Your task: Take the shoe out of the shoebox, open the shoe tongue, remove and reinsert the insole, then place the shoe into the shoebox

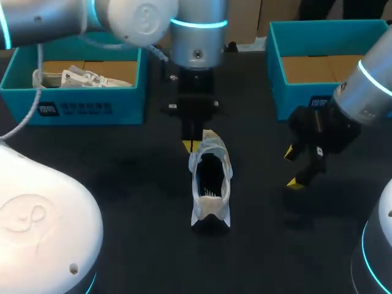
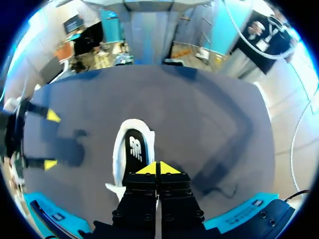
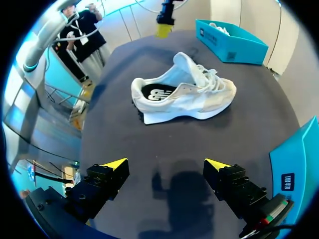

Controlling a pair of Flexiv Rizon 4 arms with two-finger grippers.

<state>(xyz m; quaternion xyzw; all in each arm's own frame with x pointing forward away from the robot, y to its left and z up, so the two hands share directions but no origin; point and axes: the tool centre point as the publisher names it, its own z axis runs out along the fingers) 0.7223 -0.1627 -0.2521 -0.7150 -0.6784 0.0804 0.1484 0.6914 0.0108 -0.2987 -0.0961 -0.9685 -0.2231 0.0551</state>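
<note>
A dark table (image 1: 122,184) carries two teal shoeboxes at its far edge, well apart. The left shoebox (image 1: 79,107) holds a second pale shoe (image 1: 79,78) lying on its side. The right shoebox (image 1: 300,98) shows only its brown cardboard floor.

The left arm (image 1: 122,18) comes in from the left corner and reaches past the middle of the table. The right arm (image 1: 367,92) enters from the right, in front of the right shoebox.

Between the boxes and nearer the robot, a white shoe (image 1: 210,184) stands upright on its sole on the bare tabletop, outside both boxes. Its heel points toward the robot and its toe toward the far edge. The right wrist view shows its tongue (image 3: 185,62) lifted up and its dark insole (image 3: 157,93) lying inside at the heel.

The left gripper (image 1: 191,146) hangs over the toe end of the shoe, just beside the raised tongue. Its yellow tips are pressed together, with nothing seen between them in the left wrist view. Whether they touch the shoe cannot be told.

The right gripper (image 1: 293,168) hovers to the right of the shoe, well apart from it. Its fingers are spread wide and hold nothing, and both yellow tips point toward the shoe's side.
</note>
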